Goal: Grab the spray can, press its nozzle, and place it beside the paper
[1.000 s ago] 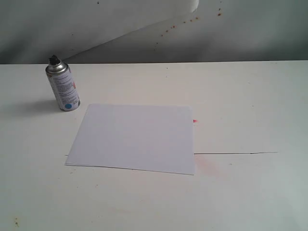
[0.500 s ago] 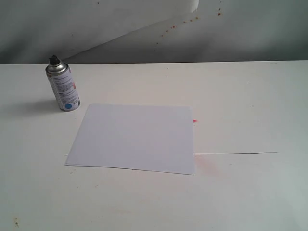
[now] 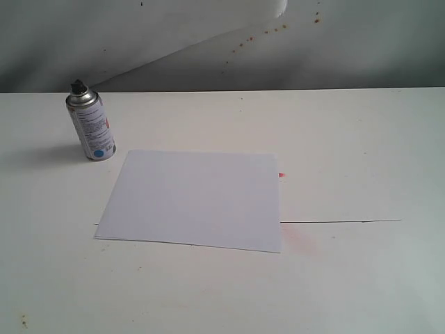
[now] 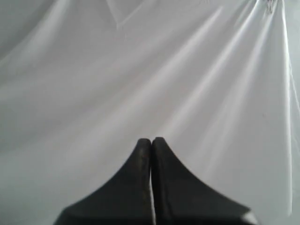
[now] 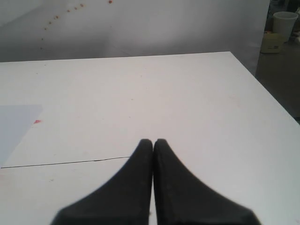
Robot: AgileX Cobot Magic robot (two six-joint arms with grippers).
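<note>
The silver spray can stands upright on the white table at the back left, its black nozzle on top. The white paper lies flat just right of and in front of the can, a small gap between them. A corner of the paper shows in the right wrist view. Neither arm appears in the exterior view. My left gripper is shut with nothing between its black fingers, facing wrinkled white cloth. My right gripper is shut and empty above the table's right part.
A thin dark seam runs across the table right of the paper, with a pinkish stain and a small red mark near the paper's edge. The table's right edge drops off to a floor with a white bucket.
</note>
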